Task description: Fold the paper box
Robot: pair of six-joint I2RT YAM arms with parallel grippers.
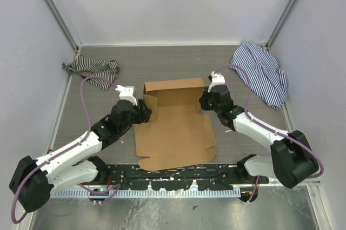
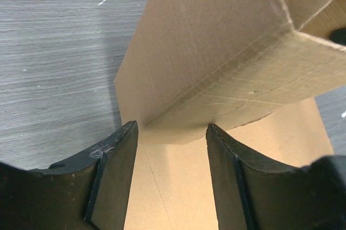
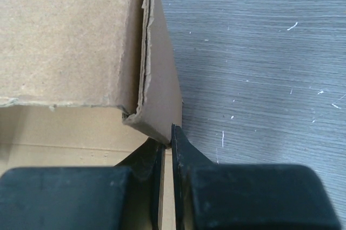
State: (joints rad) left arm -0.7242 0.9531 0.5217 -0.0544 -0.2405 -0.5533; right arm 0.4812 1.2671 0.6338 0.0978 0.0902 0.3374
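One empty paper box [image 1: 174, 130] on the grey desk [image 1: 162, 62]: left hand [image 2: 172, 127] spread beside it, right hand [image 3: 167, 141] clamped on its wall.

Open tabletop [image 1: 162, 60] at 12 o'clock of paper box [image 1: 173, 133], dark striped cloth [image 1: 92, 70] obstructing 10 o'clock, blue striped cloth [image 1: 262, 73] obstructing 2 o'clock, walls [image 1: 162, 3] closing three sides

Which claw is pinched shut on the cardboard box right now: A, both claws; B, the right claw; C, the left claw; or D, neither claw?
B: in its wrist view the right claw is closed on the edge of a raised side flap of the paper box, while the left claw is open, its fingers standing apart just short of the cardboard.
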